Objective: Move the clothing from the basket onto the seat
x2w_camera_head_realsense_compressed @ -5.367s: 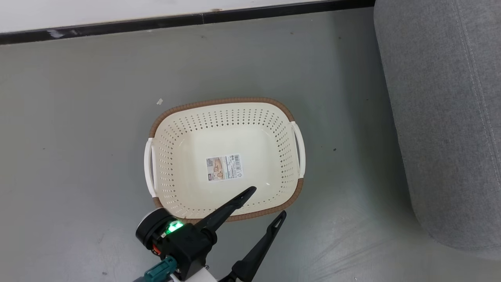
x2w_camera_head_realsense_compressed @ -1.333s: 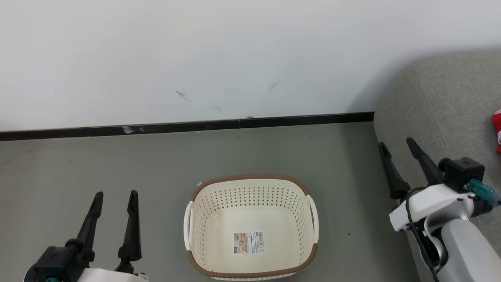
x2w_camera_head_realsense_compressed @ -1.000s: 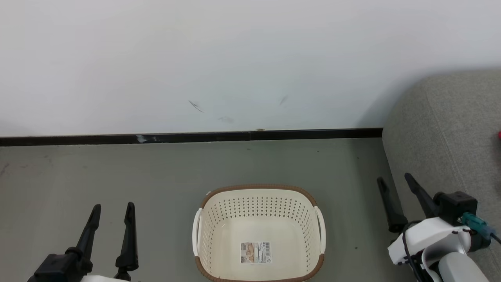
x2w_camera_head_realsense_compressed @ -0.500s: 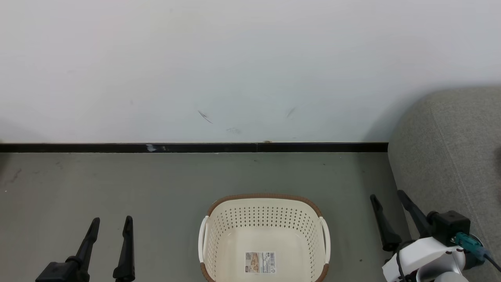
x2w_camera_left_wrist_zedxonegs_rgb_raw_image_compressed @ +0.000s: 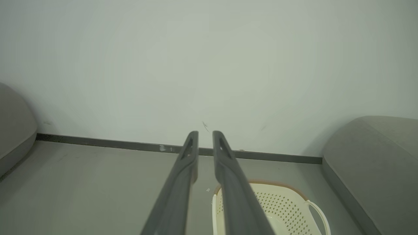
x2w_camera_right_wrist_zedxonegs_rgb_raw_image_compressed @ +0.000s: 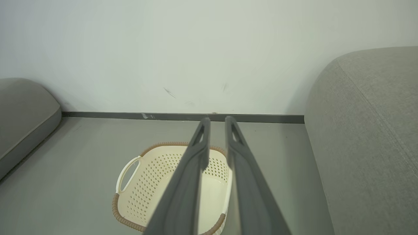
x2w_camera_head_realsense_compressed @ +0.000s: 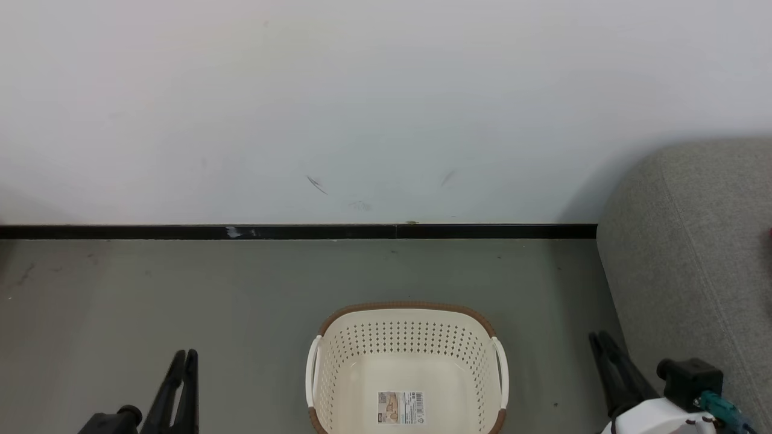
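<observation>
The cream basket (x2w_camera_head_realsense_compressed: 407,305) stands empty on the grey floor at the bottom centre, a label on its bottom. It also shows below my fingers in both wrist views (x2w_camera_left_wrist_zedxonegs_rgb_raw_image_compressed: 261,182) (x2w_camera_right_wrist_zedxonegs_rgb_raw_image_compressed: 163,144). The grey seat (x2w_camera_head_realsense_compressed: 681,253) rises at the right, beside the basket (x2w_camera_left_wrist_zedxonegs_rgb_raw_image_compressed: 375,153) (x2w_camera_right_wrist_zedxonegs_rgb_raw_image_compressed: 369,130). The clothing is out of view. My left gripper (x2w_camera_head_realsense_compressed: 184,352) is at the lower left, its fingers drawn almost together with nothing between them (x2w_camera_left_wrist_zedxonegs_rgb_raw_image_compressed: 204,133). My right gripper (x2w_camera_head_realsense_compressed: 599,335) is at the lower right, between basket and seat, fingers likewise together and empty (x2w_camera_right_wrist_zedxonegs_rgb_raw_image_compressed: 217,119).
A white wall with a black skirting board (x2w_camera_head_realsense_compressed: 301,231) closes the floor behind the basket. A second grey cushion (x2w_camera_right_wrist_zedxonegs_rgb_raw_image_compressed: 23,114) lies at the far left of both wrist views (x2w_camera_left_wrist_zedxonegs_rgb_raw_image_compressed: 13,137). Bare floor surrounds the basket.
Both grippers have closed from wide apart to nearly touching. The right gripper has dropped lower in the head view. The camera has kept tilting up, so the basket sits lower.
</observation>
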Robot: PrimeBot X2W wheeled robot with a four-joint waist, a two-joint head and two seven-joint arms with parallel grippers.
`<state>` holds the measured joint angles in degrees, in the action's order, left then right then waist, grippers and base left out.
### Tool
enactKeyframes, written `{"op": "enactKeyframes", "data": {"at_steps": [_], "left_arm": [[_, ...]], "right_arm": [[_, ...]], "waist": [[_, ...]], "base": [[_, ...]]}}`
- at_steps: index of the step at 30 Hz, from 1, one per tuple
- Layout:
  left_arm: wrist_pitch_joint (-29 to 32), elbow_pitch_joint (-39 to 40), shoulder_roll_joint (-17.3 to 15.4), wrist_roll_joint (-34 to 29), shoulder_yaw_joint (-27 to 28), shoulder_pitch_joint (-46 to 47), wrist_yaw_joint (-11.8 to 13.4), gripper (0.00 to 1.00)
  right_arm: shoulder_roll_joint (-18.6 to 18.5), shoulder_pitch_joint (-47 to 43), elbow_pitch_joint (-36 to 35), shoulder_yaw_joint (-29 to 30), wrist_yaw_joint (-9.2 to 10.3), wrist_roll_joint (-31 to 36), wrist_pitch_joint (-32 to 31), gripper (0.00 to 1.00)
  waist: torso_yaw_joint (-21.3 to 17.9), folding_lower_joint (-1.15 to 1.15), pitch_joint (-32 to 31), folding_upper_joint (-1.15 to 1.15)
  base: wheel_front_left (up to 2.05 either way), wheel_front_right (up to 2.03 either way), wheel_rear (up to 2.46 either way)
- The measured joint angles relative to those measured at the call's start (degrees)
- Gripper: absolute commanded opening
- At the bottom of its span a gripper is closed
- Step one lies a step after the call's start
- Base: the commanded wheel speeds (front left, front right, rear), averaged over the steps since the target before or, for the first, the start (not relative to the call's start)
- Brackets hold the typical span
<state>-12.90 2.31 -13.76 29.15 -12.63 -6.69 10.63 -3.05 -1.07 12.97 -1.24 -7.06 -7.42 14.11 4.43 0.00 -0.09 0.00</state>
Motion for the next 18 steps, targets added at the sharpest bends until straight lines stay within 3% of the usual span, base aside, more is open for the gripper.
{"op": "enactKeyframes", "data": {"at_steps": [8, 18], "left_arm": [[0.3, -1.9, 2.2, 1.8, -0.9, -1.0, -0.3, 0.00], [2.1, -2.4, 3.1, 9.7, 0.7, -0.9, -1.8, 0.00]], "right_arm": [[0.8, -1.9, 2.3, 0.0, 0.00, -1.8, -0.1, 0.00], [0.9, -1.0, 2.6, 1.5, 0.00, -12.1, -2.8, 0.00]], "waist": [[0.0, 0.00, 0.0, 0.00], [-0.3, 0.01, 0.1, 0.00]], "base": [[0.00, 0.00, 0.00], [0.00, 0.00, 0.00]]}}
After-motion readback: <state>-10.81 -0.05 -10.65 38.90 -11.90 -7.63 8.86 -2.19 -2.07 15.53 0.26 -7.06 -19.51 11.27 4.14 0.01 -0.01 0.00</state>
